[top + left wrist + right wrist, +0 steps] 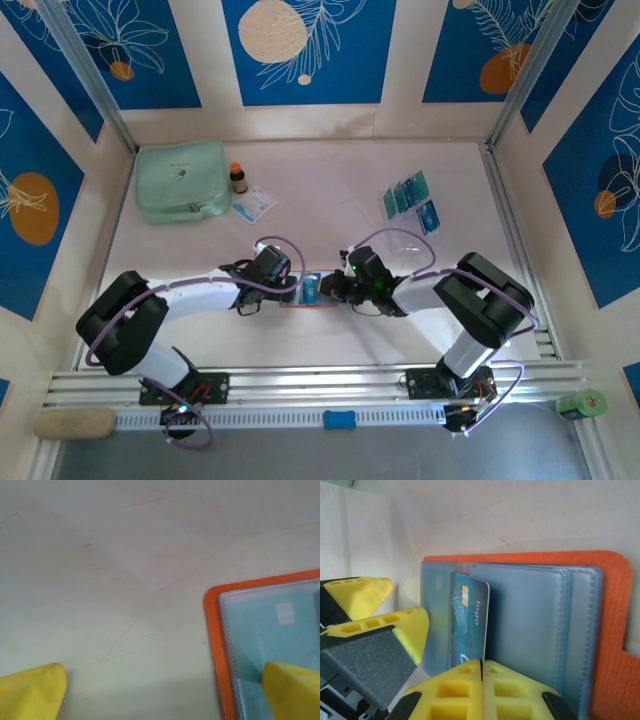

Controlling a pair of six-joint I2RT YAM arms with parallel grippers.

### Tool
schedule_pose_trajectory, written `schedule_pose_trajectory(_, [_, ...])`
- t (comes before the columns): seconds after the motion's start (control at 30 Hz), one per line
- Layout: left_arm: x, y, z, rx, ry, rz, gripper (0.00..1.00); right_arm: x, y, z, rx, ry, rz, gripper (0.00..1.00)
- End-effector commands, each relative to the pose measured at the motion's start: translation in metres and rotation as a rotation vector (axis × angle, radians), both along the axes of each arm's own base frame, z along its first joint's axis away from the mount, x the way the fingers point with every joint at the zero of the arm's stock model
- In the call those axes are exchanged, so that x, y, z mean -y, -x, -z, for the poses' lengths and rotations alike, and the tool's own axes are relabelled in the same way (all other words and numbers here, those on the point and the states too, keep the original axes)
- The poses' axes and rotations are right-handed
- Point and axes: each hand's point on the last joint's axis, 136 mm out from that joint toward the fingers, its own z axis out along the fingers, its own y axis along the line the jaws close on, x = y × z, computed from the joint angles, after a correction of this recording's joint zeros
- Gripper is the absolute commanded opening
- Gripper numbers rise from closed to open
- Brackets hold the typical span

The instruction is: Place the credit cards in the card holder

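The orange-red card holder (312, 302) lies open on the table between my two grippers, pale pockets up (530, 625). My right gripper (482, 672) is shut on a teal-blue credit card (469, 622) held on edge, its far end at the holder's left pockets. My left gripper (162, 695) is open; one yellow finger (295, 690) rests over the holder's clear pocket, the other (30, 692) over bare table. A teal card (270, 630) shows behind that clear pocket. Several more credit cards (405, 196) lie at the back right.
A mint-green zip pouch (180, 180) sits at the back left, with a small brown bottle (238, 178) and a white-and-blue packet (254, 205) beside it. Metal rails run along the near edge (320, 385) and the right side (510, 220).
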Motion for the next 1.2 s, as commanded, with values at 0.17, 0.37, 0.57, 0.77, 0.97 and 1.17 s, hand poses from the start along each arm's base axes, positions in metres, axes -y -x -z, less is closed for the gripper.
schedule_pose_trajectory(0.17, [-0.008, 0.007, 0.011, -0.028, -0.032, -0.002, 1.0, -0.009, 0.01, 0.018, -0.084, 0.045, -0.074, 0.0])
schedule_pose_trajectory(0.37, [-0.003, 0.004, 0.002, -0.014, -0.004, 0.0, 1.0, -0.016, 0.016, 0.026, -0.143, 0.067, -0.133, 0.02])
schedule_pose_trajectory(0.57, [-0.007, -0.005, -0.031, 0.047, 0.037, -0.041, 1.0, -0.015, 0.014, 0.005, -0.124, 0.101, -0.217, 0.35])
schedule_pose_trajectory(0.77, [-0.028, -0.007, -0.036, 0.045, 0.046, -0.109, 1.0, -0.003, 0.004, -0.015, -0.086, 0.197, -0.234, 0.36])
schedule_pose_trajectory(0.97, [-0.046, 0.006, -0.008, -0.026, 0.014, -0.162, 1.0, -0.008, -0.002, -0.018, -0.077, 0.246, -0.259, 0.22])
schedule_pose_trajectory(1.17, [-0.053, 0.014, 0.009, -0.067, -0.012, -0.19, 1.0, -0.02, -0.003, -0.012, -0.082, 0.283, -0.294, 0.08])
